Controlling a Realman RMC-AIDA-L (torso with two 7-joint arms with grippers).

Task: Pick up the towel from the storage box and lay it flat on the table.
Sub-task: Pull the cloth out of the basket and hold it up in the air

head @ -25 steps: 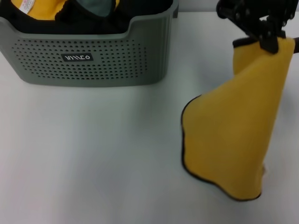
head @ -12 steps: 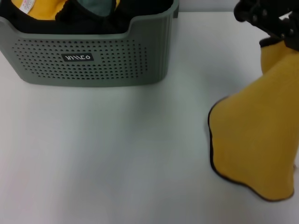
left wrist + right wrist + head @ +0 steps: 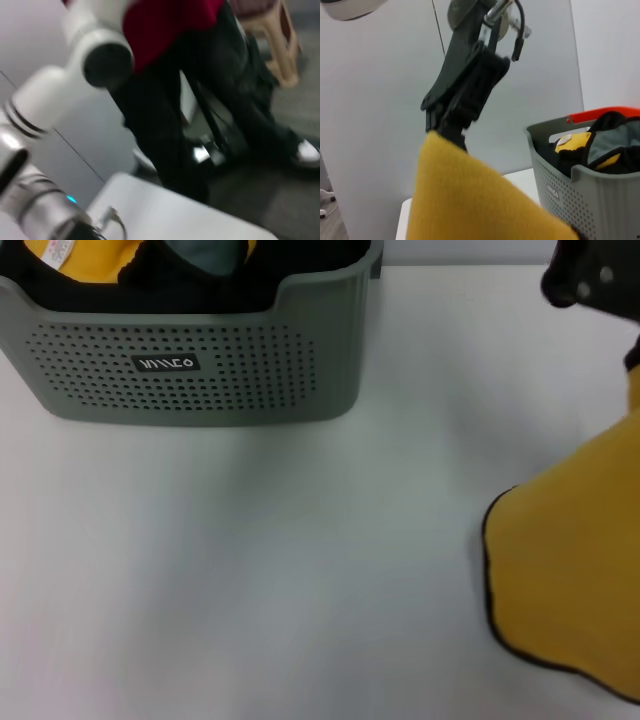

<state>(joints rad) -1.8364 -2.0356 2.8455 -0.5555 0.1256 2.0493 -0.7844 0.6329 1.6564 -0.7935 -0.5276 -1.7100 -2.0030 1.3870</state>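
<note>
My left hand is clamped on the top edge of the towel, holding it up at about three o'clock over the white worktop. The towel hangs as a soft yellow sheet with a thin black border curving along its near edge, its lower part spreading down toward the worktop; I cannot tell whether it touches. The grey-green box with dotted sides and a small black label sits at about eleven o'clock, well apart from the towel, with more yellow and dark cloth bundled inside. My right hand is out of sight.
</note>
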